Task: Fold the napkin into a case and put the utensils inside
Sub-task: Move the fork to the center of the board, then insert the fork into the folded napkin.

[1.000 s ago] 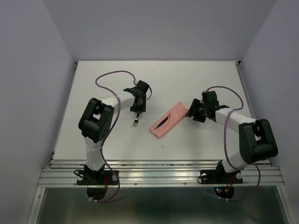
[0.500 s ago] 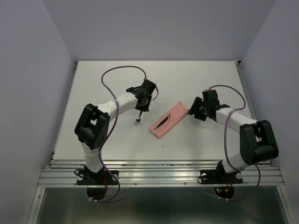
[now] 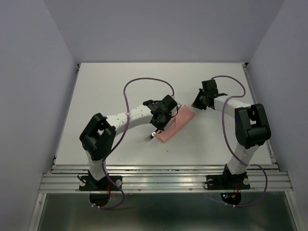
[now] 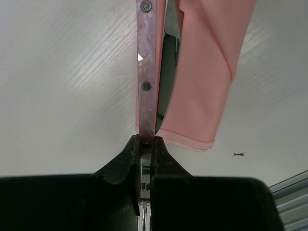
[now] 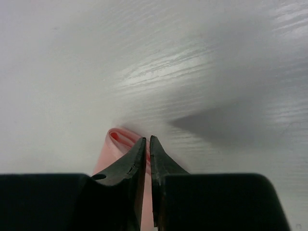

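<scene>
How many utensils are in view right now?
2. The fork, clamped in the left gripper beside the case; a dark utensil tucked into the case. More may be hidden inside.

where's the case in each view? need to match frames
Top external: the case lies slanted at mid-table.
Left wrist: upper right, just right of the fork handle.
Right wrist: bottom, left of centre, only a little showing.
Shared landmark: the white table under it in all three.

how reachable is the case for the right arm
Probably yes: the right end effector hangs at the case's far end, nothing between; the left end effector holds the fork at its near end.
</scene>
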Controlling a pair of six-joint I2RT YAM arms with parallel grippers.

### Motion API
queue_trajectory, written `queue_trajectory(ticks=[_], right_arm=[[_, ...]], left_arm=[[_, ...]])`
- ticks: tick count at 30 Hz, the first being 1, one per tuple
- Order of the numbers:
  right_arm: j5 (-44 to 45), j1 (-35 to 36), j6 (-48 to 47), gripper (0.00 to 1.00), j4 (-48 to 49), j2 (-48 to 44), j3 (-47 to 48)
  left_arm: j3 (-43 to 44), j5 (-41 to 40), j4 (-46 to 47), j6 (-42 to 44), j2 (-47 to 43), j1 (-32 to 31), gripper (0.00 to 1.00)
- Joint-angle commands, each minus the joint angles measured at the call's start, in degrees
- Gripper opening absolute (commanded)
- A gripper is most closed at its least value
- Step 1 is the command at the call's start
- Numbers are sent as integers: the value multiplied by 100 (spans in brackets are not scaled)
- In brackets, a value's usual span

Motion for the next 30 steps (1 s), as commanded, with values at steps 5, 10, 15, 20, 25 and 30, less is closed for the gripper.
queue_trajectory(ticks=[5, 10, 15, 20, 25, 30], right_arm=[[-292, -47, 50, 12, 105, 698, 498], [-382, -47, 5, 12, 123, 752, 428], [-452, -47, -3, 12, 167, 699, 349], [-496, -47, -30, 12, 193, 681, 270], [-566, -47, 14, 12, 272, 638, 164], [-601, -47, 14, 11, 334, 611, 59]], left_arm=[[176, 189, -337, 291, -129, -192, 0], [185, 384, -355, 362, -85, -350, 0], [211, 375, -407, 362, 56, -386, 0], [273, 340, -442, 370, 169, -429, 0], [370, 331, -460, 362, 293, -456, 0], [484, 278, -504, 370, 442, -491, 0]])
